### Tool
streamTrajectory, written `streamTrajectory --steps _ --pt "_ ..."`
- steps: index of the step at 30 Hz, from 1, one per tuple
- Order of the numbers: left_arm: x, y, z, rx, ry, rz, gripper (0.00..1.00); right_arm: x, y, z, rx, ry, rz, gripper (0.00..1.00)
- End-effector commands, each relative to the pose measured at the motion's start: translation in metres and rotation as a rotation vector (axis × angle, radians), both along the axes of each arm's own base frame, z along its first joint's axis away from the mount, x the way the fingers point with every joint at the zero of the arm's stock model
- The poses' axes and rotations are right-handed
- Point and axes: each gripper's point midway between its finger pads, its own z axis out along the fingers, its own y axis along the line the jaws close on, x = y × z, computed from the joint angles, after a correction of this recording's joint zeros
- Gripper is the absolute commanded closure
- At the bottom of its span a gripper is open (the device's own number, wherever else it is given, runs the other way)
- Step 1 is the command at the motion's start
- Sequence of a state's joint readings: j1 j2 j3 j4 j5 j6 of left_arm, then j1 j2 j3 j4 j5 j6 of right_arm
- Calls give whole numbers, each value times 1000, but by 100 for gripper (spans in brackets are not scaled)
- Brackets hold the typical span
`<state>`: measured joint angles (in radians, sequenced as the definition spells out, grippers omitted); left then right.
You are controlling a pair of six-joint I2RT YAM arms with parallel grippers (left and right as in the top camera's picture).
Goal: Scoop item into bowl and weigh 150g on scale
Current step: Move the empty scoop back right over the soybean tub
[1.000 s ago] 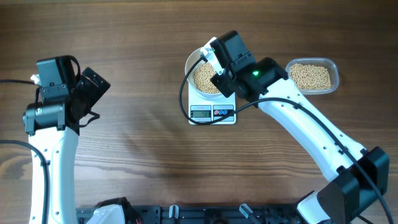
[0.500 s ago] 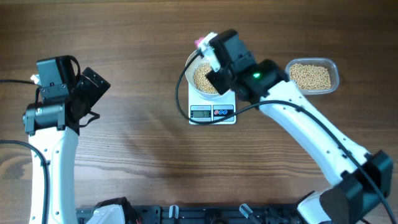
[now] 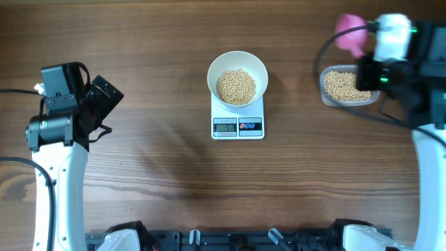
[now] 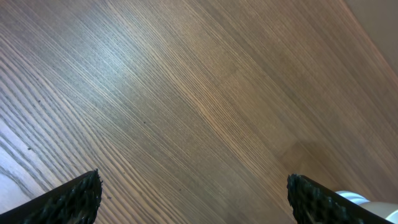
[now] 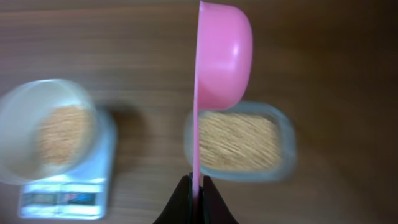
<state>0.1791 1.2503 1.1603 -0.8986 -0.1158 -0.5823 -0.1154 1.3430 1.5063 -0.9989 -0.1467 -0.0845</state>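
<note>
At the middle of the table (image 3: 153,160) the white bowl (image 3: 259,67) sits on the scale (image 3: 237,127), centred on it so that the small display at the front edge stays uncovered, but I cannot read the digits from here. The bowl holds a heap of beans (image 3: 236,86), and more of them lie in the clear tub (image 3: 350,87), which stands well apart, to the right of the scale. My right claw (image 5: 196,186) is closed tight on the thin handle of the pink scoop (image 5: 221,56) and holds it in the air near the far edge of the tub. In the wrist view the scoop is seen edge-on with its round back to one side, so I cannot see whether anything is in it. I judge that it is placed there to dip into the tub for another portion, because the tub is the supply and the bowl is the place where the weight is counted. The overhead view is blurred around this arm, so its exact position over the tub is not sure. My left claw (image 3: 97,104) is wide open and holds nothing. It hangs over bare wood at the left side, far from the scale, I think so that it does not disturb the weighing.
</note>
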Motion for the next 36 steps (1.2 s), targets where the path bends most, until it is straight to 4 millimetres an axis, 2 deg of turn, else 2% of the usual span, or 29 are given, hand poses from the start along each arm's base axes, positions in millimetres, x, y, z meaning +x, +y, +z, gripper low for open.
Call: streamTrajectory --steps 1,2,4,11,14,16,18,22,29,36 --pt "-1 4 -1 10 7 12 0 -17 -73 -40 -76 140 -213 96" --pt "-1 4 -1 10 7 12 0 -21 -86 -53 -91 183 -245 96" --pt "-1 4 -1 10 7 12 0 -20 -90 -66 -103 221 -229 96" --pt "-1 4 -1 10 7 12 0 -3 -85 -131 -123 413 -128 96" --pt "-1 4 -1 10 6 12 0 6 -73 -144 -136 432 -76 96" --pt "-1 4 -1 11 7 12 0 15 -69 -142 -180 407 -57 96" --pt "-1 4 -1 10 7 12 0 20 -77 -138 -297 399 -89 96" --pt "-1 4 -1 10 7 13 0 18 -85 -131 -461 419 -131 96" --pt "-1 4 -1 10 7 13 0 6 -81 -139 -437 470 -140 96" --pt "-1 4 -1 10 7 12 0 3 -75 -143 -399 478 -137 96"
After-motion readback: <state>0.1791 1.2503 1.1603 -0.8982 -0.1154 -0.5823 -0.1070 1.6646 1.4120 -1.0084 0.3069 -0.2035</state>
